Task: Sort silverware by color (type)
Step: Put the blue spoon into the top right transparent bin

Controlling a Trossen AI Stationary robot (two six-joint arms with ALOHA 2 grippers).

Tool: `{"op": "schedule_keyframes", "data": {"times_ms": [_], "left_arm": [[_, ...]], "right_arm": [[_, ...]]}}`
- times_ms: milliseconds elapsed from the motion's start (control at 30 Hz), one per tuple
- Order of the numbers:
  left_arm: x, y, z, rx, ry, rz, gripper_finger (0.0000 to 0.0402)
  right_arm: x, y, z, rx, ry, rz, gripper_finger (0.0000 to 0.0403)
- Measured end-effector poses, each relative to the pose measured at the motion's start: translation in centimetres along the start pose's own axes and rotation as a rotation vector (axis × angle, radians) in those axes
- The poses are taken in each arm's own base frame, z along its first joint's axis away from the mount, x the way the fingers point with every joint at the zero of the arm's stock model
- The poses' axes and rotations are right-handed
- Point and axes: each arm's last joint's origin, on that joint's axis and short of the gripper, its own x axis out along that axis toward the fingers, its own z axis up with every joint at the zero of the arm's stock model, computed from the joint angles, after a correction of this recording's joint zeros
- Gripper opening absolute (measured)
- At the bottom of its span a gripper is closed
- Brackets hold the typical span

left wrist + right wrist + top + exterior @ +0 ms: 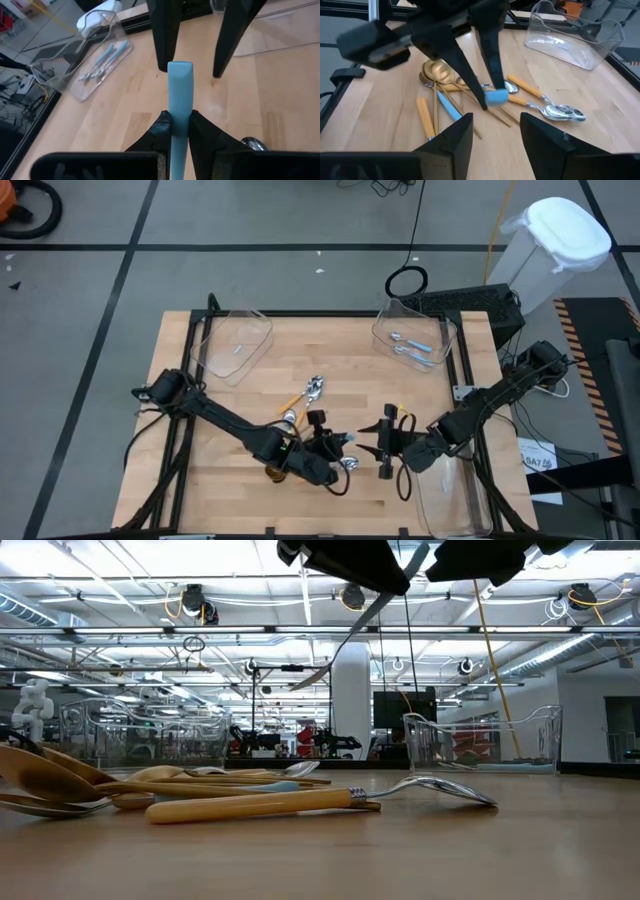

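I noted a pale wooden table on a dark frame, standing on a grey floor marked with black tape lines. The low view looked across it into a long, bright hall with ceiling pipes and lamps. A white lidded bin stood off the far right corner.

Clear plastic bins sat at the far left, far right and near right. The far right one held light blue-handled spoons.

The left gripper was closed on a light blue-handled knife, handle end pointing at the right gripper, whose fingers stood apart just beside that end, touching nothing that I could see. Both met near the table's middle front.

The remaining silverware lay under and behind the left arm: gold spoons piled together, orange-handled spoons fanned beside them, another blue handle among the pile. The left arm hid much of that pile from above.
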Motion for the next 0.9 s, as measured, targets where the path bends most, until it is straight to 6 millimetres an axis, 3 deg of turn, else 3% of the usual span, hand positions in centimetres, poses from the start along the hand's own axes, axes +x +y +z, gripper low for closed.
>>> {"op": "schedule_keyframes", "data": {"times_ms": [367,900], "left_arm": [[0.2,-0.5,-0.1,0.001,-0.012,-0.005,0.0040],[0.1,-0.5,-0.2,0.011,-0.007,-0.005,0.0039]], "right_arm": [[0.0,0.0,0.1,-0.005,-0.006,0.002,0.0160],[1.9,0.1,0.2,0.001,-0.034,0.035,0.0149]]}}
